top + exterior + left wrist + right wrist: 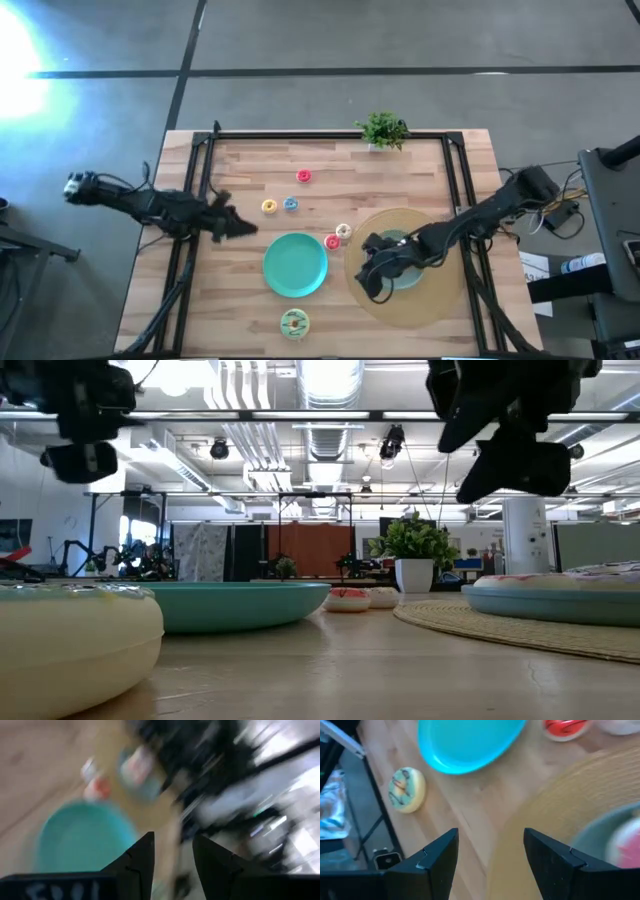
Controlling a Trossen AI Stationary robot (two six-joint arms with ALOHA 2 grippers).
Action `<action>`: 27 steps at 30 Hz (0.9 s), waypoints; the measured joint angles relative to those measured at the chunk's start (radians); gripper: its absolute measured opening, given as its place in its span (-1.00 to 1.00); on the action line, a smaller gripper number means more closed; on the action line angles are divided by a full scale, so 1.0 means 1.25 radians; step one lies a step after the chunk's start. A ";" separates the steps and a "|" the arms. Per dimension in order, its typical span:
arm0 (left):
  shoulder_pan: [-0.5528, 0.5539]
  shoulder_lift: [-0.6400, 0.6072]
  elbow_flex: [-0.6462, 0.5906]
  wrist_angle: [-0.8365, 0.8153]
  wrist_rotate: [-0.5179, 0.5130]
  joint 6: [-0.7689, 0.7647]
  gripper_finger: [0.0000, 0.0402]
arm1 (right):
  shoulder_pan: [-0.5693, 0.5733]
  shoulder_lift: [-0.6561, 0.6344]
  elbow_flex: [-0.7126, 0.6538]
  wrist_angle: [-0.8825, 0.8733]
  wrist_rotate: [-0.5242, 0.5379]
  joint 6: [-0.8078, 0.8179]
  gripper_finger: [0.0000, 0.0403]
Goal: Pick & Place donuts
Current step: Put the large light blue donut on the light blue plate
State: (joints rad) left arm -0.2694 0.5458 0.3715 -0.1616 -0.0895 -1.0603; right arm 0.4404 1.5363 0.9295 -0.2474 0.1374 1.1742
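My right gripper (490, 855) is open and empty above the near-left part of the woven mat (570, 800), beside the mat's teal plate (615, 830), which holds a pink donut (627, 842). In the high view it hovers at the mat (370, 280). My left gripper (235, 228) is open and empty, raised over the table's left side, left of the middle teal plate (296, 264). The green donut (293, 322) lies flat near the near edge. The tiny red (332, 241), cream (343, 231), blue (290, 203), yellow (268, 206) and second red (303, 176) donuts lie flat on the wood.
A small potted plant (382, 130) stands at the far edge. Black frame rails (200, 190) run along the table's left and right sides. Bare wood lies between the far donuts and the plant. In the low view the green donut (70, 645) sits close to the camera.
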 joint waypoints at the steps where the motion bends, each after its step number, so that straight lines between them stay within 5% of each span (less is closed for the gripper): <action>1: -0.027 0.041 0.024 -0.042 0.000 0.006 -0.46 | 0.000 0.012 0.002 0.016 -0.006 0.000 0.07; 11: -0.316 0.426 0.245 -0.133 -0.140 0.162 -0.46 | 0.000 0.067 0.073 0.002 -0.006 -0.083 0.07; 17: -0.341 0.596 0.355 -0.149 -0.125 0.232 -0.46 | 0.000 0.059 0.101 -0.087 -0.005 -0.101 0.07; 27: -0.391 0.851 0.568 -0.196 -0.086 0.617 -0.46 | 0.015 0.046 0.121 -0.155 -0.007 -0.111 0.07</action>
State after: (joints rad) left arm -0.7586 1.6095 1.0816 -0.4064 -0.1971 -0.2889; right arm 0.4598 1.5944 1.0804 -0.4409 0.1284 1.0355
